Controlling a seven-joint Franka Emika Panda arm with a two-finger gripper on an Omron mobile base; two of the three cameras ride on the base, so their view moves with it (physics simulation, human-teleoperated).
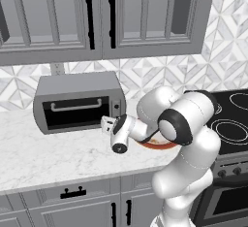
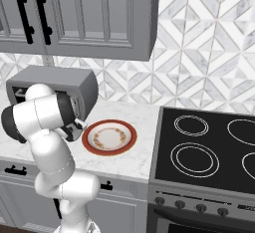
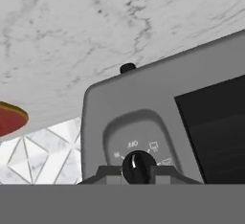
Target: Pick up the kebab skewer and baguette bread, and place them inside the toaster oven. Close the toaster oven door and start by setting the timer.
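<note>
Now we're at the dial, folks: the door of the boxy silver-grey toaster oven looks shut, its dark glass toaster oven door upright with the silver bar handle across it, so the step in hand reads as setting the timer. In the hand view the small black timer knob sits right between the two dark tips of the gripper, which are drawn in narrow on either side of it, seemingly pinching the knob. To do this well, keep the wrist square to the grey knob panel, hold the pinch even, and twist about the knob's own axis so the tips don't slide off. From the gripper, the knob is dead centre, just toward twelve o'clock; the dark glass lies at two o'clock. Out at nine o'clock sits the red-rimmed round plate on the white marble worktop, looking bare.
</note>
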